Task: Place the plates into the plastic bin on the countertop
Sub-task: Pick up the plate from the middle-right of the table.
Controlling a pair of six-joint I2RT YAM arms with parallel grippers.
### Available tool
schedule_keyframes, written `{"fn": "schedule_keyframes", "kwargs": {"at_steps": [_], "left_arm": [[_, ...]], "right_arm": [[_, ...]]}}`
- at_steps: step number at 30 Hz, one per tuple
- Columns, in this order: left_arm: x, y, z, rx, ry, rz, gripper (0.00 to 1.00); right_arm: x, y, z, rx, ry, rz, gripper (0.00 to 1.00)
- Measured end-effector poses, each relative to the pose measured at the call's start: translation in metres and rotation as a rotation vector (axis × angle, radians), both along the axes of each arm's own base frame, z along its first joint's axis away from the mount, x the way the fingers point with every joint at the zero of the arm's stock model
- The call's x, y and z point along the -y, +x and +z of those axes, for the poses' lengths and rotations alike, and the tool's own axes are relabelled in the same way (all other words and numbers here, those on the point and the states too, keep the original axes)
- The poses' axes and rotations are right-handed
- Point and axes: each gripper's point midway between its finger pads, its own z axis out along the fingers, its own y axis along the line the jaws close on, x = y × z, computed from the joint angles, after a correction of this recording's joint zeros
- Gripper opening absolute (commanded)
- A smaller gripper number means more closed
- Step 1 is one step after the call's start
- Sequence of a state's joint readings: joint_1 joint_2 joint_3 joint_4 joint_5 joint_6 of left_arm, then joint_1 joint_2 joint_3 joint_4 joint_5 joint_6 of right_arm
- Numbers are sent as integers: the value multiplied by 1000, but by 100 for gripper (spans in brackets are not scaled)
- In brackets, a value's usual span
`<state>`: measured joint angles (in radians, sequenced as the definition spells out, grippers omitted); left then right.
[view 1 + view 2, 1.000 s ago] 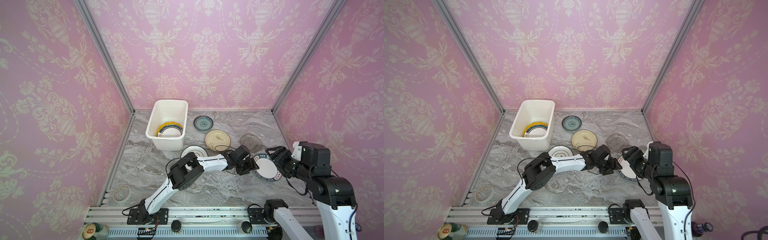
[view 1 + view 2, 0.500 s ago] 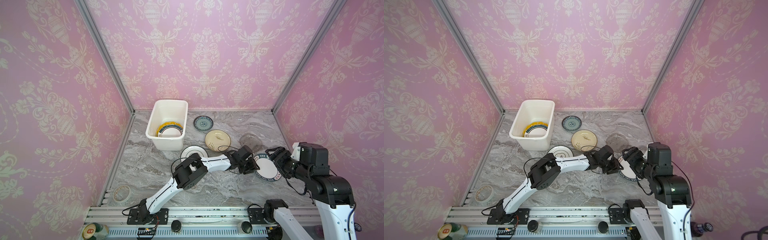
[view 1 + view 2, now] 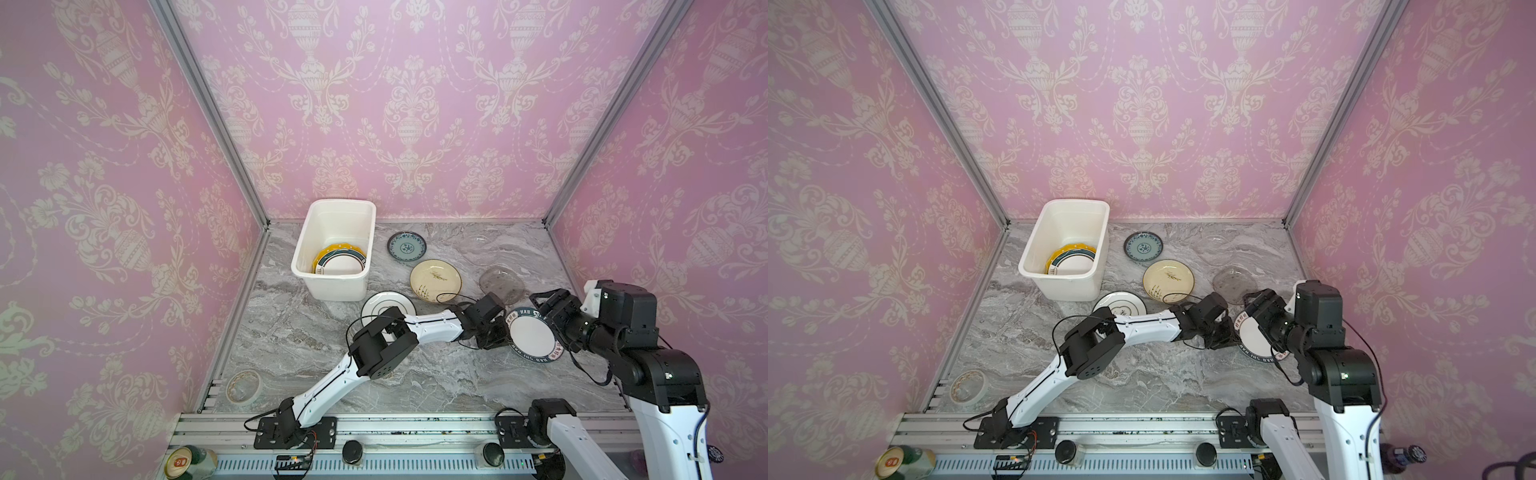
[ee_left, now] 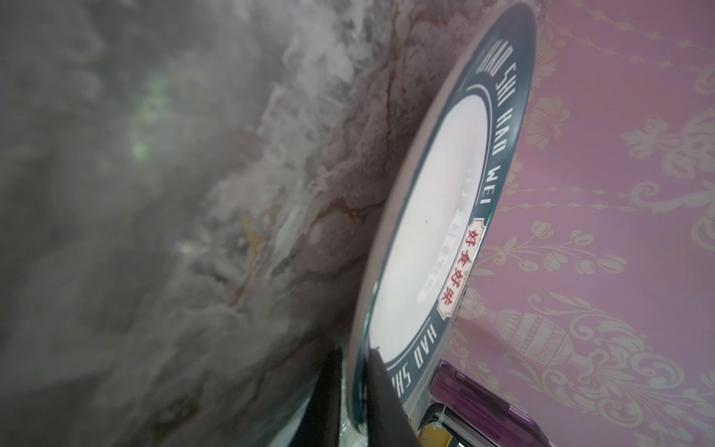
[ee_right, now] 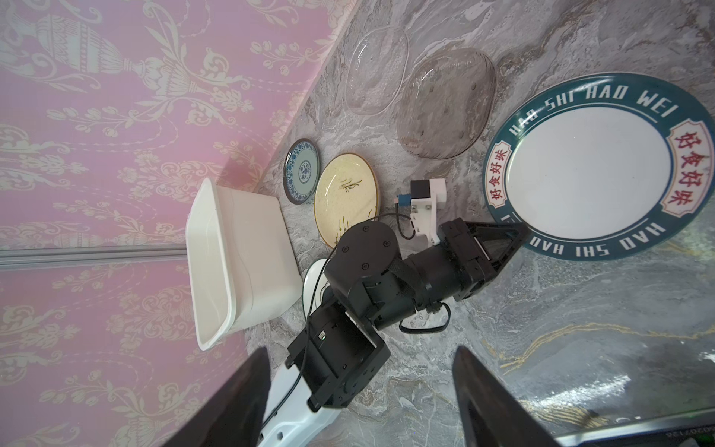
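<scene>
Because the lettered plate (image 3: 534, 334) lies on the worktop (image 3: 415, 386), well away from the plastic bin (image 3: 332, 286), my left tool (image 4: 356, 350) pinches its rim from above and below to lift it. My right tool (image 5: 361, 350) hangs open on the side farthest from the bin, likely to brace.

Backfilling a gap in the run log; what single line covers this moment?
step: grasp | left hand: shut on rim of lettered plate | right hand: open, empty | plastic bin: stacked plates inside
</scene>
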<state>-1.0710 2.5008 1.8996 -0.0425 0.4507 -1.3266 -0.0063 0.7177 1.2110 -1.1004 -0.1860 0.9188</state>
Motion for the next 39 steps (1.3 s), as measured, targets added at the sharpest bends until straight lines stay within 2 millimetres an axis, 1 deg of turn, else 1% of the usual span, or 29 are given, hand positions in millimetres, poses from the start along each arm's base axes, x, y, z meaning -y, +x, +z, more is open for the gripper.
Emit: {"fn": "schedule_keyframes", "kwargs": {"at_steps": [4,6,18,21,24,26,29,32,33,35,37,39], "left_arm": [[4,3,8,8,-23,0,2],[4,2,7,6,-21,-1,0],[4,0,8,27,-22,-29,0],[3,-1,14,47,-22,-45,0],[1,-2,26,66,-22,-60,0],[0,-2,39,82,-30,-68,0],[-1,-2,70,116,-61,-77,0],[-2,1,110,162,-105,-83,0],[-2,4,128,184,-128,-83,0],[-5,9,158,223,-164,-82,0],[-12,17,191,272,-197,-77,0],[-25,28,219,315,-217,-65,0]], "right_arm": [[0,1,1,4,2,0,75],[0,1,1,4,2,0,75],[-2,4,1,4,9,8,75],[-5,6,6,22,22,24,75],[-12,10,18,78,44,55,75],[-17,12,30,135,60,79,75],[-26,14,58,257,110,117,75],[-35,13,90,388,171,150,75],[-37,12,101,428,191,160,75],[-41,11,117,486,218,181,75],[-45,9,132,528,235,204,75],[-48,7,146,559,243,225,75]]}}
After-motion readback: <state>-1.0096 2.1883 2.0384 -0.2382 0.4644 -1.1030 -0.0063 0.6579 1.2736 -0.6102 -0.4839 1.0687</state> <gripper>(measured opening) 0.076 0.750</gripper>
